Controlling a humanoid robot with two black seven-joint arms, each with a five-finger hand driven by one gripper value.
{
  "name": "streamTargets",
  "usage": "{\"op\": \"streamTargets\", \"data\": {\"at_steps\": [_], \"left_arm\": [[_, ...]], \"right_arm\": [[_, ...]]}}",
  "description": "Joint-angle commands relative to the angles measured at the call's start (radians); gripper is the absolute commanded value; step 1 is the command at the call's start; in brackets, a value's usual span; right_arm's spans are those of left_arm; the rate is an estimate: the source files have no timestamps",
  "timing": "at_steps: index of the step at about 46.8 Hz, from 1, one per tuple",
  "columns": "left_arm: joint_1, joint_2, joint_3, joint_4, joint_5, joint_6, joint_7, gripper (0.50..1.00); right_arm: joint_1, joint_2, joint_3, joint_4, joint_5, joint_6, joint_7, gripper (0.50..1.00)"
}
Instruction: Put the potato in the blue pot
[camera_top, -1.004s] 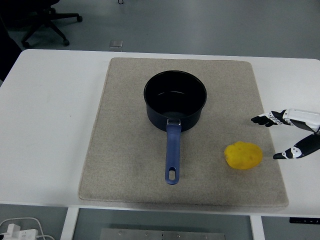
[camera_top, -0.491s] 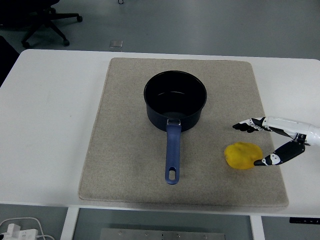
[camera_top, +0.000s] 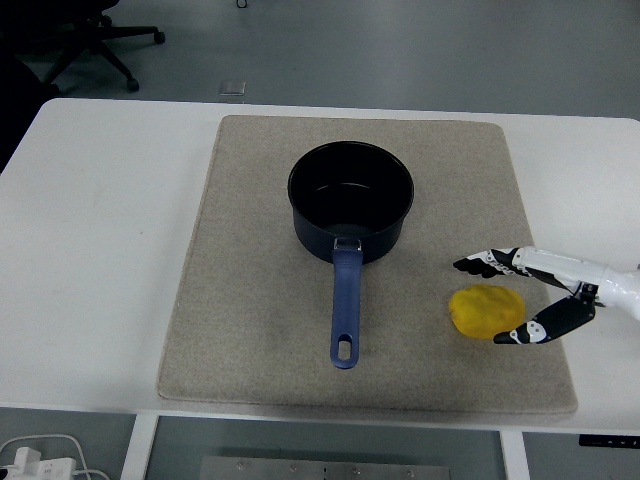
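Observation:
A yellow potato (camera_top: 486, 311) lies on the beige mat (camera_top: 250, 300), at its front right. The blue pot (camera_top: 350, 197) stands empty at the mat's middle, its handle (camera_top: 345, 310) pointing toward the near edge. My right hand (camera_top: 492, 300) reaches in from the right edge. Its fingers (camera_top: 480, 264) are spread just behind the potato and its thumb (camera_top: 520, 334) is just in front of it. The hand straddles the potato without closing on it. My left arm is out of view.
The mat covers the middle of the white table (camera_top: 100, 230). An office chair base (camera_top: 95, 40) stands on the floor beyond the table's far left.
My right hand has moved left from the table's right edge to the potato, its fingers and thumb now on either side of it. The potato and pot have not moved.

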Motion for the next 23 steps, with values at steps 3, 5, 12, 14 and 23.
{"op": "streamTargets", "data": {"at_steps": [3, 5, 12, 14, 23], "left_arm": [[0.0, 0.0, 0.0, 0.0, 0.0, 0.0, 0.0, 0.996], [0.001, 0.0, 0.0, 0.0, 0.0, 0.0, 0.0, 0.996], [0.001, 0.0, 0.0, 0.0, 0.0, 0.0, 0.0, 0.996], [0.0, 0.0, 0.0, 0.0, 0.0, 0.0, 0.0, 0.996], [0.001, 0.0, 0.0, 0.0, 0.0, 0.0, 0.0, 0.996]], "right_arm": [[-0.008, 0.009, 0.0, 0.0, 0.001, -0.014, 0.007, 0.924], [-0.009, 0.009, 0.0, 0.0, 0.001, -0.014, 0.01, 0.924], [-0.022, 0.012, 0.0, 0.0, 0.001, -0.015, 0.025, 0.924], [-0.022, 0.012, 0.0, 0.0, 0.001, -0.015, 0.034, 0.924], [-0.022, 0.02, 0.0, 0.0, 0.002, -0.04, 0.063, 0.917]]}}
